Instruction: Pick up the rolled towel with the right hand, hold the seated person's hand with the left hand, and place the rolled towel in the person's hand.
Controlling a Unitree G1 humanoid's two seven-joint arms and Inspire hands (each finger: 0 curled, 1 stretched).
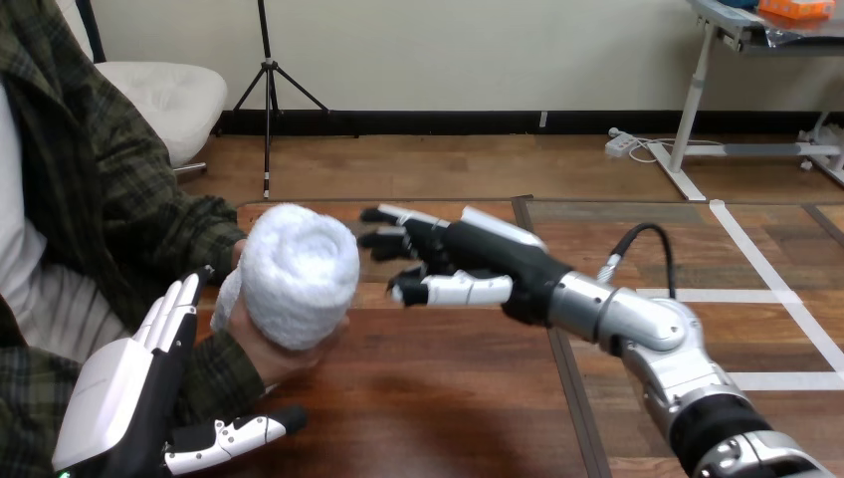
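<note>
Two hands checked: you have both robot hands empty at this moment.
Rolled towel point(302, 274): it lies in the person's hand point(261, 349), which cups it from below, above the counter point(448, 398).
Right hand point(448, 261): just right of the towel, fingers wide and straight, with no contact that you can see.
Left hand point(139, 398): below and left of the towel, beside the person's wrist. The fingers are straight, the thumb is out and nothing is gripped. Contact with the wrist cannot be confirmed.
Done, in my judgement: pickup and placement, since the towel lies where the task wants it.
Left, in my judgement: draw your right hand clear of the towel. No left-hand hold is evident, so treat that item as unverified.
</note>
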